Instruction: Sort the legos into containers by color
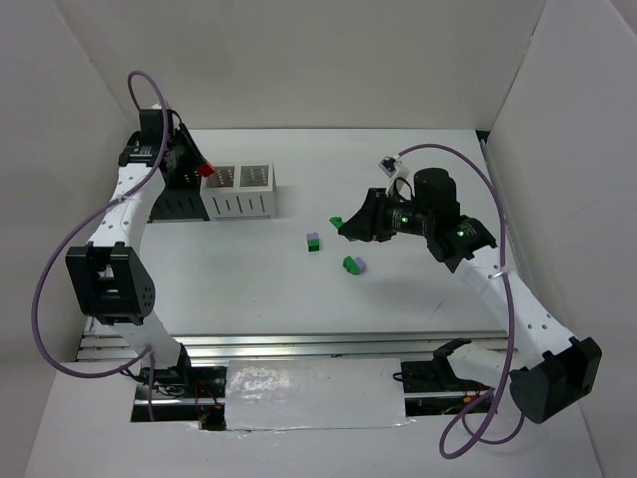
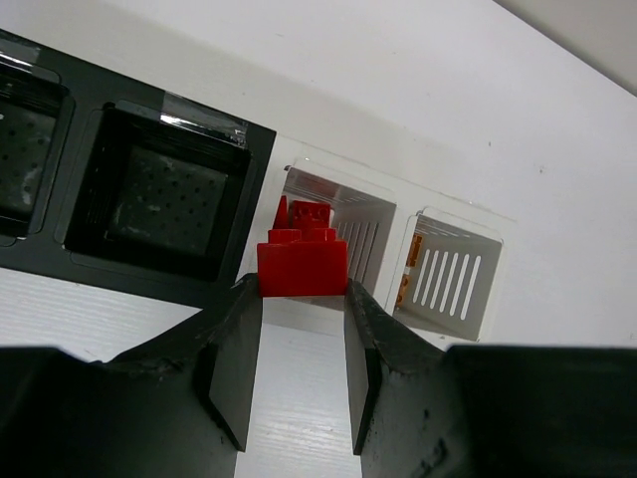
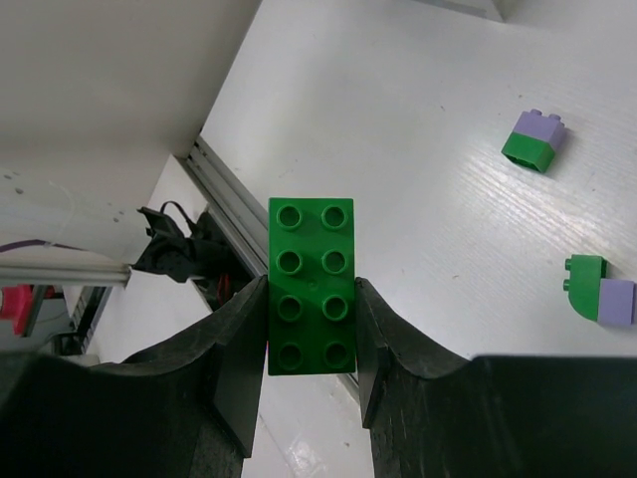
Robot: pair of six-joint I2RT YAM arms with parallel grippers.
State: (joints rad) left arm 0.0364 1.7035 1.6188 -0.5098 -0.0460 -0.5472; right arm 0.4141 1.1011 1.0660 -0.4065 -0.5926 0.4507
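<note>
My left gripper (image 1: 206,170) (image 2: 302,297) is shut on a red lego (image 2: 302,267) (image 1: 209,170). It holds the brick just above the near edge of the left white container (image 2: 363,244), where more red (image 2: 310,212) shows inside. The joined white container (image 2: 453,274) beside it holds something orange-brown (image 2: 410,249). A black container (image 2: 129,274) (image 1: 177,206) stands to the left of the white pair (image 1: 239,206). My right gripper (image 1: 345,225) (image 3: 311,299) is shut on a green eight-stud lego (image 3: 311,289) above mid-table. A green-and-lavender stack (image 1: 313,241) (image 3: 534,139) lies on the table. A green piece touching a lavender piece (image 1: 353,265) (image 3: 600,289) lies nearby.
White walls enclose the table on three sides. A metal rail (image 1: 299,344) (image 3: 214,184) runs along the near edge, with cables beyond it.
</note>
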